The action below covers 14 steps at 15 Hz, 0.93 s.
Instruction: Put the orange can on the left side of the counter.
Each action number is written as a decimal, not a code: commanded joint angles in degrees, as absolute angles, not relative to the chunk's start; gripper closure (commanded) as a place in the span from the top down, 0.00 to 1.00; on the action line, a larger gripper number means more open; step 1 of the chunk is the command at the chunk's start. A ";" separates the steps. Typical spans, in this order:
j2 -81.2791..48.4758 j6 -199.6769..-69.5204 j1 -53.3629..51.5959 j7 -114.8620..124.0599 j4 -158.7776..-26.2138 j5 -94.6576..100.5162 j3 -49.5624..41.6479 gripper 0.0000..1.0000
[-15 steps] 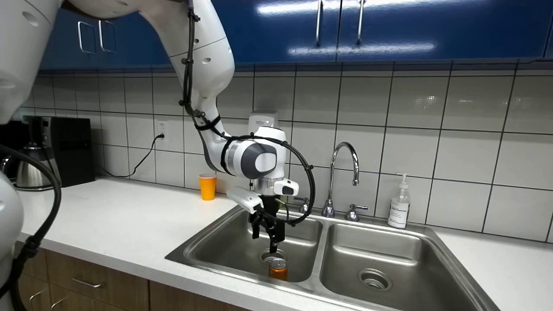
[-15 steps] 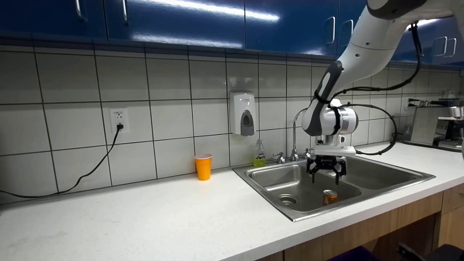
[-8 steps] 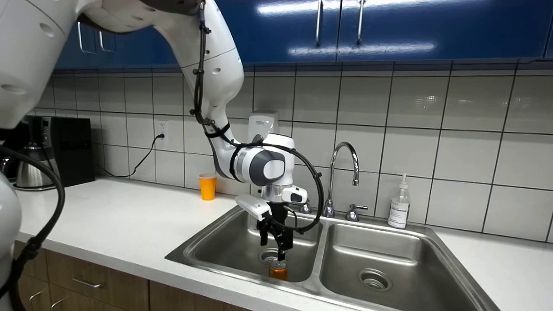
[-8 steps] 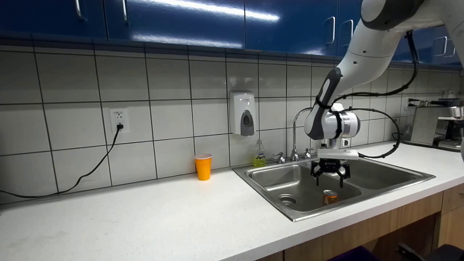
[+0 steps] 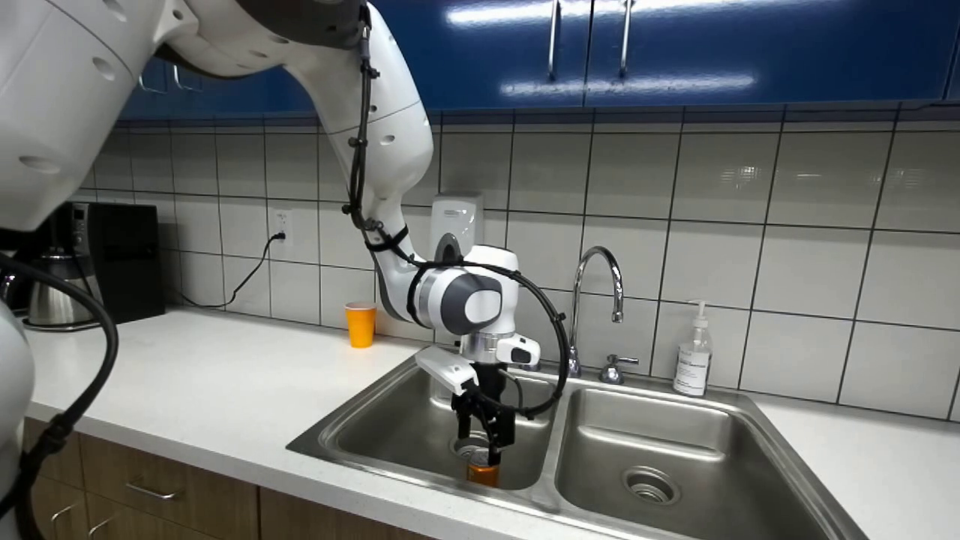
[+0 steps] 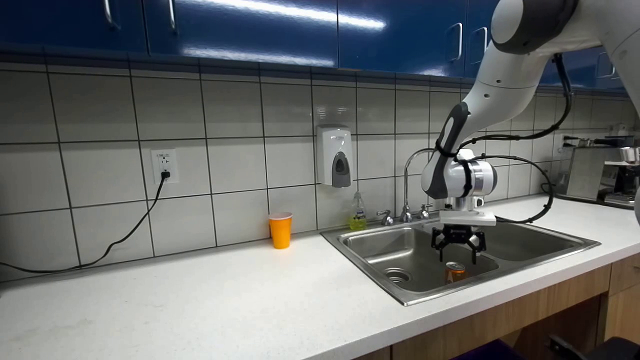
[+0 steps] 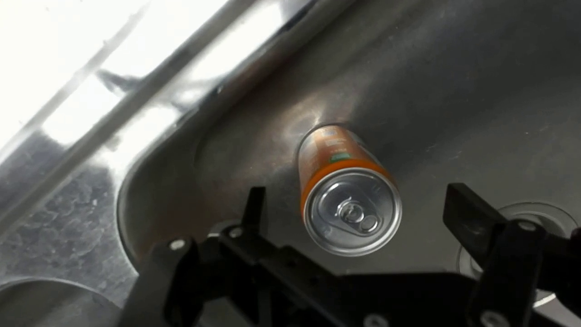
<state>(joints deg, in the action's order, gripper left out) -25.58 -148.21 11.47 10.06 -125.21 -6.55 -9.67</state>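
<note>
Robotiq gripper wide above orange pull-tab can in left sink basin; skewed descent could drop fingertip onto lid, toppling can.

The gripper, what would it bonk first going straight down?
Likely the orange can: in the wrist view, its top shows between the fingers of the open gripper, though depth is unclear.

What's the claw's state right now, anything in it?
Claw: open, jaws apart, holding nothing; orange can not gripped yet.

Jaws further down than a second ago, closer to the orange can
</note>
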 commanded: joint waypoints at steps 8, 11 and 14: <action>-31.08 -145.53 12.81 7.83 -119.64 -7.58 -9.11 1.00; -32.33 -145.04 12.98 7.68 -118.50 -7.61 -8.99 1.00; -33.11 -144.41 13.03 7.59 -117.63 -7.53 -8.99 1.00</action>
